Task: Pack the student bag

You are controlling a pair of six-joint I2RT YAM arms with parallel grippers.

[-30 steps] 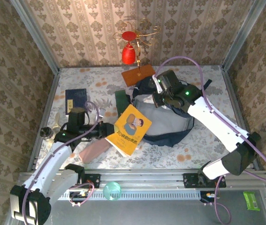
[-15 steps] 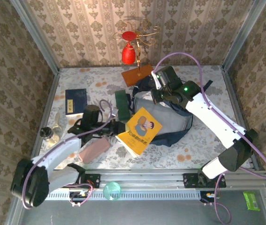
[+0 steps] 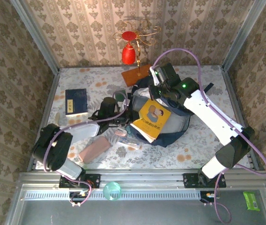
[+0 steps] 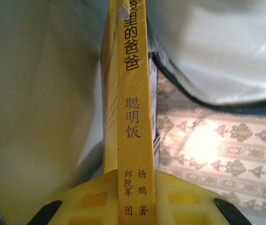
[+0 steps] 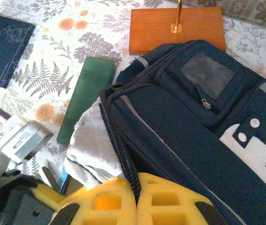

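Student bag mouth open, my right gripper clenched on its zipper rim at eleven o'clock, my left gripper grasping yellow book at bag's nine o'clock.

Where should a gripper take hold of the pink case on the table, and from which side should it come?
Grip the pink case at its middle, across the short width, coming from above. It lies flat and slanted on the table, long and narrow, and both long sides look free, so the fingers should fit on either side.
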